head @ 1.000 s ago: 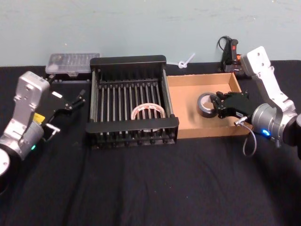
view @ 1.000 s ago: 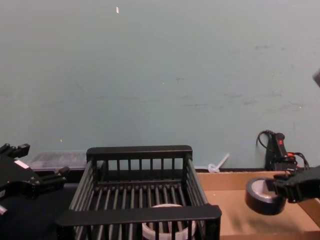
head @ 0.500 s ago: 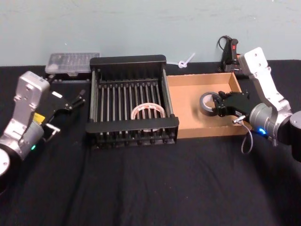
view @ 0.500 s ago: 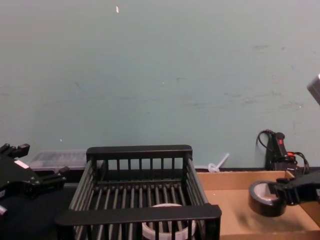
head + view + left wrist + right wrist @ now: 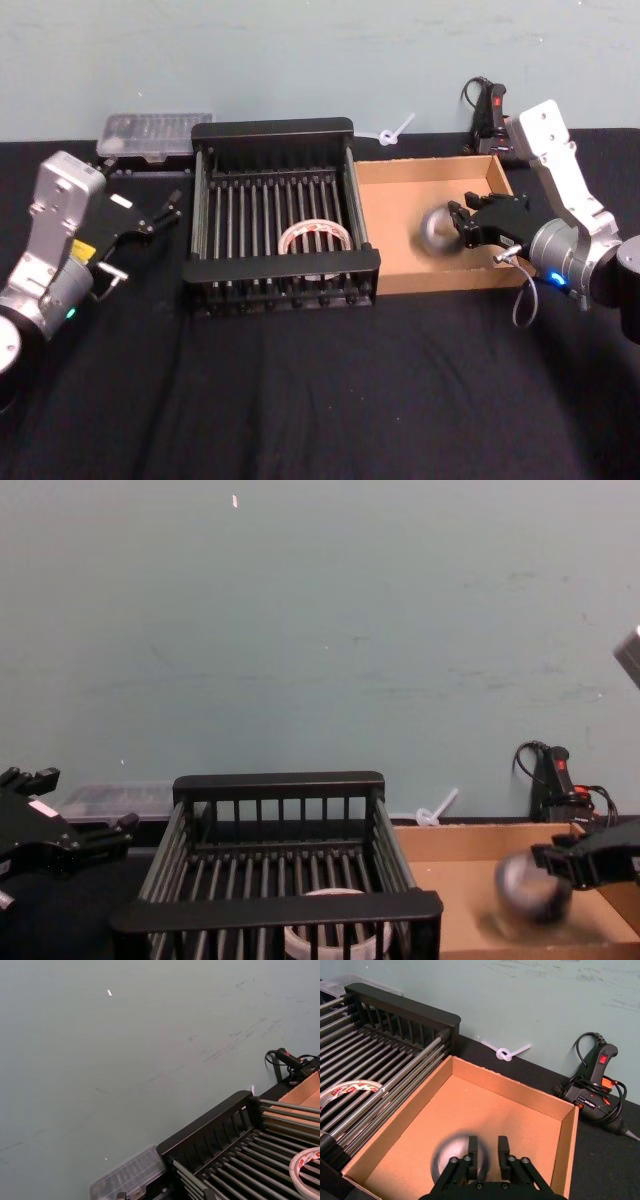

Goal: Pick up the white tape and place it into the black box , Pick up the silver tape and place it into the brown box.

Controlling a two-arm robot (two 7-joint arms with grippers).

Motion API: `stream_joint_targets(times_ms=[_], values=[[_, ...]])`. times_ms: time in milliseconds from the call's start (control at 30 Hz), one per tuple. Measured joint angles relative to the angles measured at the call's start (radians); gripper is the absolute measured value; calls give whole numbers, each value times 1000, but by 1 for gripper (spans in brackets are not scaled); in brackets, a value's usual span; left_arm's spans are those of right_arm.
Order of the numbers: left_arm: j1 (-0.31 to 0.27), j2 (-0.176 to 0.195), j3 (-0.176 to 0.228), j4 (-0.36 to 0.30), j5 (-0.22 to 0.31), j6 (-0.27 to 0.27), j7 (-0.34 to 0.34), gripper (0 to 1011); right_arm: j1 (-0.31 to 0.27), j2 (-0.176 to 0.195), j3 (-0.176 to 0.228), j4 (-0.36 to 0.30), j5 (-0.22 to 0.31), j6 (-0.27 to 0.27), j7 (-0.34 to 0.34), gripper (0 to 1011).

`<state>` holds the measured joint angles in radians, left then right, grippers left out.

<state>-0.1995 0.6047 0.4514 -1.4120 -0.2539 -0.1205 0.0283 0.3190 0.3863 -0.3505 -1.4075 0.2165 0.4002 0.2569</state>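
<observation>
The silver tape (image 5: 437, 228) is a blurred grey shape inside the brown box (image 5: 400, 200), just off the fingertips of my right gripper (image 5: 462, 222). In the right wrist view that gripper (image 5: 488, 1147) is open, with the blurred tape (image 5: 451, 1156) below and beside its fingers and nothing between them. From the chest, the tape (image 5: 525, 885) shows low in the brown box (image 5: 470, 900), in front of the right gripper (image 5: 560, 865). The white tape (image 5: 315, 238) lies flat on the slats of the black box (image 5: 272, 128). My left gripper (image 5: 150, 220) rests open, left of the black box.
A clear plastic case (image 5: 155, 132) sits behind the black box at the left. A black corded tool (image 5: 490, 110) and a white tie (image 5: 395, 130) lie behind the brown box. The table (image 5: 320, 380) is covered in black cloth.
The right gripper held the silver tape over the brown box; it has since let go and the tape is dropping, blurred, into the box. The left arm has not moved.
</observation>
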Motion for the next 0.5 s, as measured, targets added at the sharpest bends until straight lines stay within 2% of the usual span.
stream_joint_targets(times_ms=[67,167,200,233,500], values=[[0,0,0,0,0,0,0,1001,0,0,0,0,0,0,0,267],[0,0,0,0,0,0,0,1001,0,0,-1,-1,1,0,1,385],[0,0,0,0,0,0,0,1001,-1,1,-1,-1,1,0,1,385],[0,0,0,0,0,0,0,1001,-1,1,-1,-1,1,1,1,446],[0,0,0,0,0,0,0,1001,-1,1,-1,-2,1,1,2,683]])
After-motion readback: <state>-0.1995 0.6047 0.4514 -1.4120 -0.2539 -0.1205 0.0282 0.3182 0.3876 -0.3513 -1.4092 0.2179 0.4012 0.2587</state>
